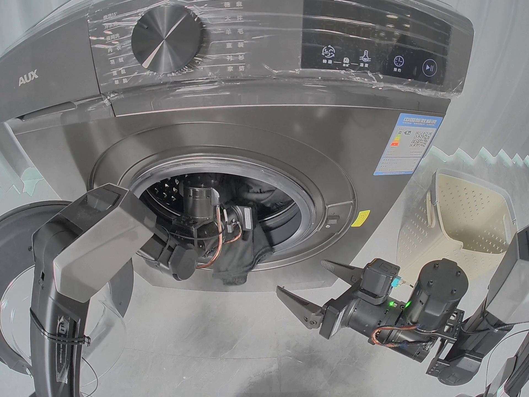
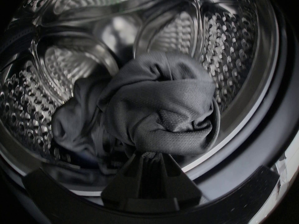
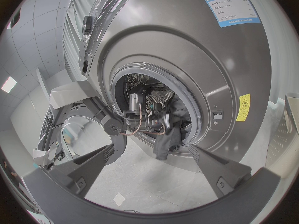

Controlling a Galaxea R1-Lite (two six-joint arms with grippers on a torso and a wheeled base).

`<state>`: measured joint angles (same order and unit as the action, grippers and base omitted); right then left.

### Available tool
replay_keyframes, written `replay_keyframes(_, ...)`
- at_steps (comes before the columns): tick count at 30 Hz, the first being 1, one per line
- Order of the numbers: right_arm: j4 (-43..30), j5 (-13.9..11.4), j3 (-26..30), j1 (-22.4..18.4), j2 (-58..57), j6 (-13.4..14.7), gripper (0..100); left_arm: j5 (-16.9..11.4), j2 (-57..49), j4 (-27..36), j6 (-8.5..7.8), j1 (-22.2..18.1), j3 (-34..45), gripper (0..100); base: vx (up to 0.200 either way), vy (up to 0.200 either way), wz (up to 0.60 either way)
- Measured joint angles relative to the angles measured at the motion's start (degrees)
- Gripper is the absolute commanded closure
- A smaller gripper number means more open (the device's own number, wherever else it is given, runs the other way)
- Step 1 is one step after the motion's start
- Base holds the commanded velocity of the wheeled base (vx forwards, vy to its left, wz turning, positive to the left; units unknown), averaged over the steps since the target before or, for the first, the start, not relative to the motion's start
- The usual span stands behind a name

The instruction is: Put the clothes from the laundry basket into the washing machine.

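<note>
Left gripper (image 2: 150,155): your left wrist view shows the two fingers drawn together to a narrow point, with a bunch of the dark grey garment (image 2: 168,109) pinched at their tips. The gripper sits inside the mouth of the washing machine (image 1: 248,122), just past the door seal, and faces into the drum (image 2: 230,47).

Garment: most of it is bunched in front of the fingers, within the drum opening. More dark cloth lies beyond it against the perforated drum wall; you cannot tell whether that is the same piece. In your head view a tail of the garment hangs out over the lower lip of the seal, down the machine's front.

Right gripper (image 1: 303,279): fingers spread wide, nothing between them. It hangs low in front of the machine, below and to the right of the opening, apart from the hanging cloth and pointing toward it.

Surroundings: the round door (image 1: 16,282) stands swung open on the machine's left side. The cream laundry basket (image 1: 474,216) stands to the right of the machine, beside the right arm, with its perforated inner wall turned toward you.
</note>
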<state>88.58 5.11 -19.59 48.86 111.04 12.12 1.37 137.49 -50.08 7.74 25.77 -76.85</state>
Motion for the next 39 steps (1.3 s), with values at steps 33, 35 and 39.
replay_keyframes(33, 0.0, 0.0, 0.0, 0.2, 0.0, 0.0, 0, 1.6, 1.7, -1.5, 2.33, -0.6, -0.5, 0, 0.0, 0.0, 0.0)
replay_keyframes(35, 0.0, 0.0, 0.0, 0.3, 0.0, 0.0, 0, 1.6, 1.9, -1.6, 1.94, -0.7, -0.5, 0, 0.0, 0.0, 0.0)
replay_keyframes(39, 0.0, 0.1, 0.1, 0.4, 0.0, 0.0, 0, 1.6, 2.3, -1.5, 1.67, -0.9, -0.7, 0, 0.0, 0.0, 0.0)
